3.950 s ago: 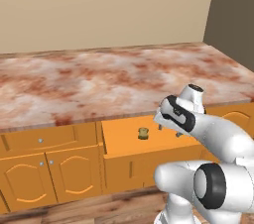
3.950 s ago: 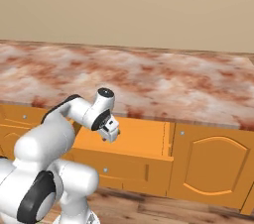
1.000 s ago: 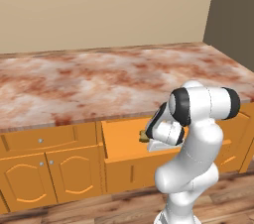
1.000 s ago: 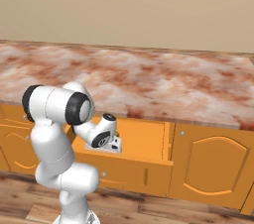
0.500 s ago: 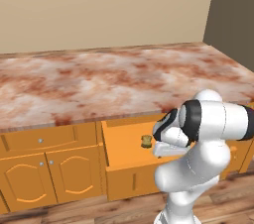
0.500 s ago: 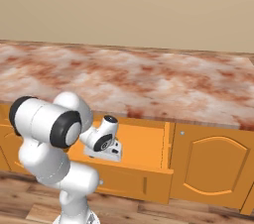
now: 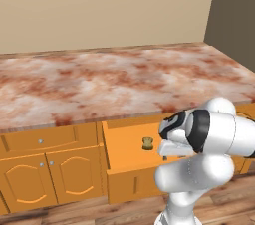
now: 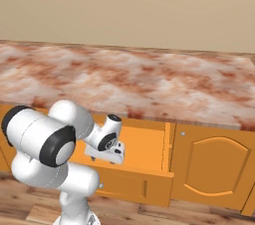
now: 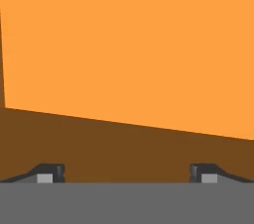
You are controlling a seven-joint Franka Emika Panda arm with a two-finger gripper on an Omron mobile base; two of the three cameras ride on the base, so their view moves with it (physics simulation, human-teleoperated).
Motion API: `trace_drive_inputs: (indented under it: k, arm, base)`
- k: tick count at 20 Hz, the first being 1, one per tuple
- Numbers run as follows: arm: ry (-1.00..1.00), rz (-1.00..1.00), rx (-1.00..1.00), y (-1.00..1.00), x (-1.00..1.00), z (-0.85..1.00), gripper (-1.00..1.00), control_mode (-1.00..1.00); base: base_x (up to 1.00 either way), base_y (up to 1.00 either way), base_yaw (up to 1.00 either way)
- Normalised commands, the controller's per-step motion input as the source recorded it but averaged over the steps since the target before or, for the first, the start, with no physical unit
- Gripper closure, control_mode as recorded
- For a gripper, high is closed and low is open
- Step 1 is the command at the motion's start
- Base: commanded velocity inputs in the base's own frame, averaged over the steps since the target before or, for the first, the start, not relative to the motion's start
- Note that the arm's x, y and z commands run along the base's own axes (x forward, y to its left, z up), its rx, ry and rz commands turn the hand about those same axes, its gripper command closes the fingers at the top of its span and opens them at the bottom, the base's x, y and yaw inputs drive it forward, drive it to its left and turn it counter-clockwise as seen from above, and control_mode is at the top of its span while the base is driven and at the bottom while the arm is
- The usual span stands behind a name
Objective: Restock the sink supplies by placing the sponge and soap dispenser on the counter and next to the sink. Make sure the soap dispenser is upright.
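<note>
The sponge (image 7: 148, 143), a small yellow-tan block, lies on the floor of an open orange drawer (image 7: 125, 145) under the marbled counter (image 7: 99, 84). My gripper (image 8: 110, 158) hangs over that drawer (image 8: 144, 144), just right of the sponge in the left base view. In the hand view my gripper (image 9: 126, 174) is open, its fingertips (image 9: 49, 172) wide apart with nothing between them. It looks at bare orange drawer floor and a brown wall. The soap dispenser and the sink are out of view.
Closed orange cabinet doors (image 7: 50, 179) stand left of the drawer and another door (image 8: 214, 169) right of it. The counter (image 8: 149, 79) runs along a beige wall. A darker wall (image 7: 234, 10) bounds the counter's right end. The wood floor (image 8: 164, 214) lies below.
The arm's upper links have swung lower and rightwards. The hand has shifted a little to the right over the drawer, leaving the sponge in view. The gripper has stayed open.
</note>
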Motion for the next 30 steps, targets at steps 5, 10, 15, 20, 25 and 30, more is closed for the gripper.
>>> trace_drive_inputs:
  k: [5,10,15,20,25,30]
  arm:
    - [0.00,-0.05,0.00,0.02,0.67,0.05,-1.00,-1.00]
    - [-0.02,-0.07,0.00,0.02,0.47,0.03,-1.00,-1.00]
    - [-0.01,-0.20,-0.03,0.00,0.28,0.00,-1.00,-1.00]
    - [0.03,-0.18,0.00,0.03,0.44,0.00,-1.00,-1.00]
    - [0.05,-0.03,-0.03,0.24,0.36,0.00,-1.00,-1.00]
    - [0.00,0.00,-0.06,0.15,0.26,-0.05,-1.00,-1.00]
  base:
    - [0.00,0.00,0.00]
    - [0.00,0.00,0.00]
    - [0.00,0.00,0.00]
    - [0.00,0.00,0.00]
    - [0.00,0.00,0.00]
    - [0.00,0.00,0.00]
